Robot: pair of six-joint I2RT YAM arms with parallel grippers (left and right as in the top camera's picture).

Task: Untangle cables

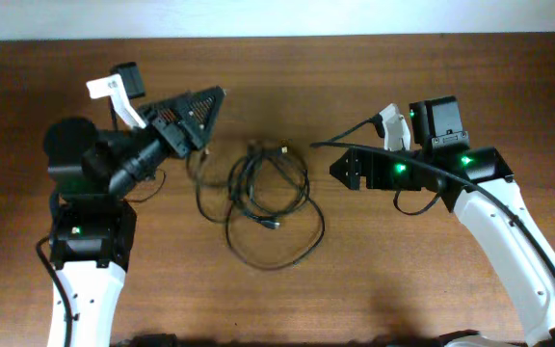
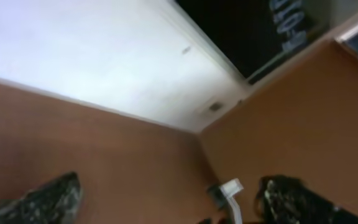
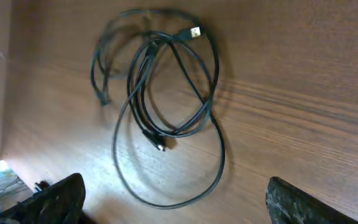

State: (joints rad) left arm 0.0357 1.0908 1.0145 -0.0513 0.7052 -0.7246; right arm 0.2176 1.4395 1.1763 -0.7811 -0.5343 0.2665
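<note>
The cables (image 1: 268, 198) lie in a loose black tangle of overlapping loops at the middle of the wooden table. The right wrist view shows the cables (image 3: 166, 106) from close by, with a metal plug (image 3: 194, 31) at the top and a small plug (image 3: 160, 146) inside the big loop. My right gripper (image 1: 340, 170) stands open to the right of the tangle, its fingers (image 3: 58, 199) wide apart and nothing between them. My left gripper (image 1: 210, 120) is open above the tangle's left side, tilted up and away; no cable shows in the left wrist view.
The right arm's own thick black wire (image 1: 345, 135) arcs over the table near the tangle. A white wall (image 2: 104, 56) runs along the table's far edge (image 1: 277, 39). A white part (image 2: 232, 190) shows between the left fingers, far off.
</note>
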